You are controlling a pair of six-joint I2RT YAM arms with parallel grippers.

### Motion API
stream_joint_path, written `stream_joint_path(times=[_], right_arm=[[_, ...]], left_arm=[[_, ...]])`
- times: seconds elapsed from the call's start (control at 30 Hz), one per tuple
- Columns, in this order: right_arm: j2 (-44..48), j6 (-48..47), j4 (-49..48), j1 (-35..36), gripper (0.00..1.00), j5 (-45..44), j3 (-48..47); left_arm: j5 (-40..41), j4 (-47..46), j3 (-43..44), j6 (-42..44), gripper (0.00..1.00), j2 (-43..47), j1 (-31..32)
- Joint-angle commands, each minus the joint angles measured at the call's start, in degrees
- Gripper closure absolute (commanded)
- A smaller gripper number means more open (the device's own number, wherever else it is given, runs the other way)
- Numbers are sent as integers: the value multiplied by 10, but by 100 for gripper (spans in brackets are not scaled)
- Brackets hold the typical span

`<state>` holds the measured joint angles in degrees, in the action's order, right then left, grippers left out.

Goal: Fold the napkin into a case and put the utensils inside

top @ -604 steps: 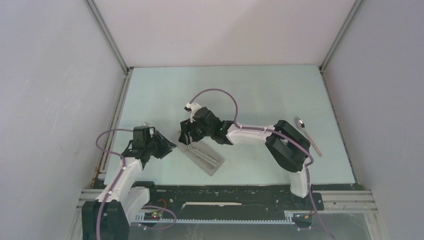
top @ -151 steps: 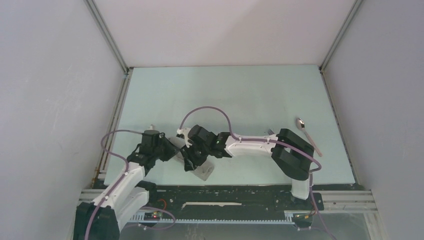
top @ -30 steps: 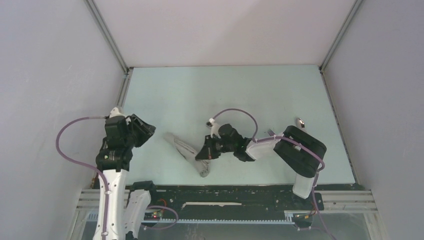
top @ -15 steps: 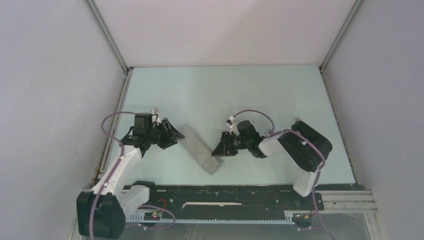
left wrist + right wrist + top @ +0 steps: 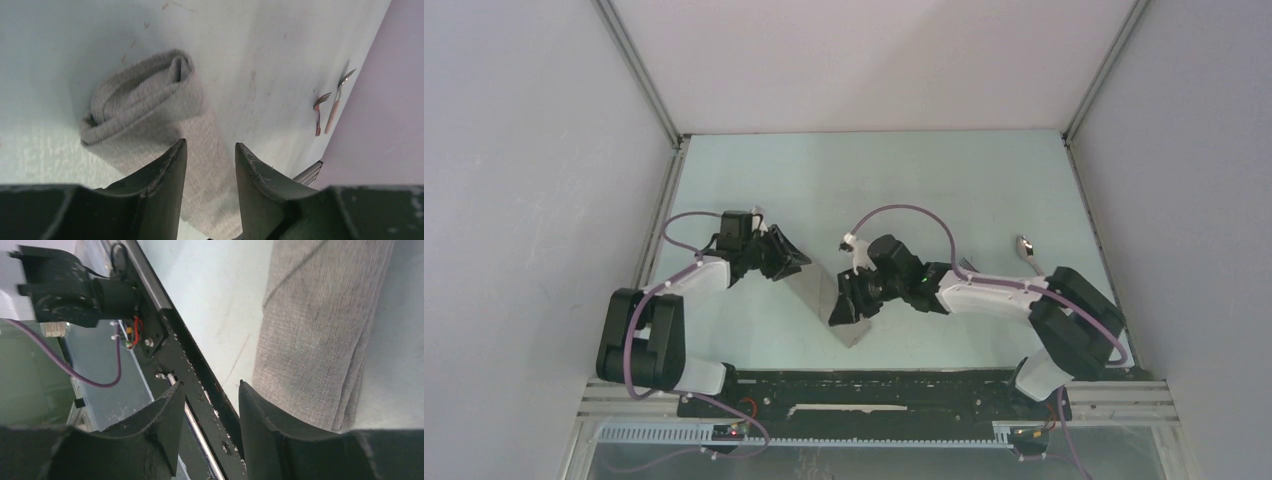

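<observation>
This is a robotics lab test cell. A flat pale mint-green tabletop (image 5: 904, 180) is boxed in behind and on both sides by plain greyish-white panel walls (image 5: 874, 60), joined by bare aluminium corner posts (image 5: 639, 75). Along the tabletop's near edge, a black metal mounting rail (image 5: 874, 380) carries a white-and-black left robot arm (image 5: 692, 278) and a matching right robot arm (image 5: 994, 290). Both are looped with purple cables (image 5: 904, 212). Just below that edge sits exposed red wiring (image 5: 136, 327).
</observation>
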<state>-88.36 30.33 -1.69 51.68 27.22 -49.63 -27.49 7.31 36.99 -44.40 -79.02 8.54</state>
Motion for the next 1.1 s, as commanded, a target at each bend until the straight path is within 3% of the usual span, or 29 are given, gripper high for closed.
stream_joint_path(times=[0.0,0.1,0.23,0.4,0.53,0.67,0.87,1.07], right_arm=[[-52,25,-58,1,49,26,32],[-80,7,-82,-10,49,-3,69],[-97,-11,-47,-10,50,-28,61],[-12,-12,35,11,46,-44,23],[0,9,7,6,43,-1,17],[-33,22,-27,-11,43,2,32],[-87,2,-23,-21,43,-61,51],[-54,-28,98,11,42,-153,3]], left_arm=[[44,-57,30,-9,55,-37,3],[103,-52,30,6,55,-77,4],[103,-54,43,17,56,-129,4],[89,-15,61,33,50,-53,17],[49,-7,74,13,46,-8,21],[28,-42,73,-6,45,-32,26],[64,-70,77,-8,47,-143,31],[108,-45,87,19,45,-138,34]])
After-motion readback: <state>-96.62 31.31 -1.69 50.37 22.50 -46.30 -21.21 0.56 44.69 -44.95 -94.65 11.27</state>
